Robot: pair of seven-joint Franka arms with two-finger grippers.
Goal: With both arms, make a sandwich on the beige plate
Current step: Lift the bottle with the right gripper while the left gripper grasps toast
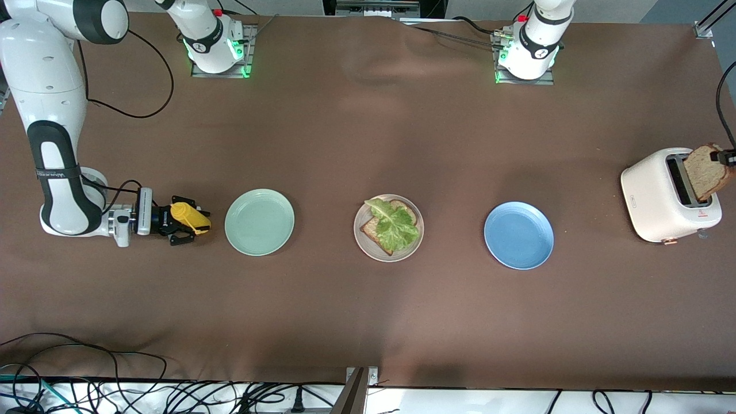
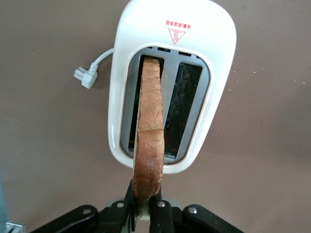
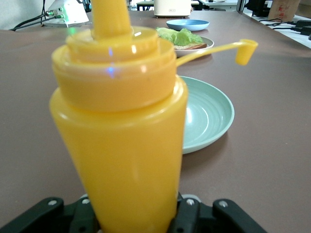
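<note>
Yellow plastic fills my right end effector (image 1: 183, 223), clamped on a sauce bottle (image 1: 190, 215) beside the mint green plate (image 1: 259, 222); its cap hangs open, so a hard squeeze could squirt sauce onto the table (image 1: 368, 144). On the beige plate (image 1: 360, 241), between the mint plate and the blue plate (image 1: 518, 234), sits one bread slice (image 1: 375, 229) under lettuce (image 1: 395, 223). My left end effector (image 2: 144, 209) pinches the second slice (image 2: 148, 145) by its edge over the toaster (image 1: 655, 198); it could snag on the slot or slip free.

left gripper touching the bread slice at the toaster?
Touching. The left wrist view shows the left gripper with jaws clamped on the bread slice, which is held above the toaster slot.
</note>
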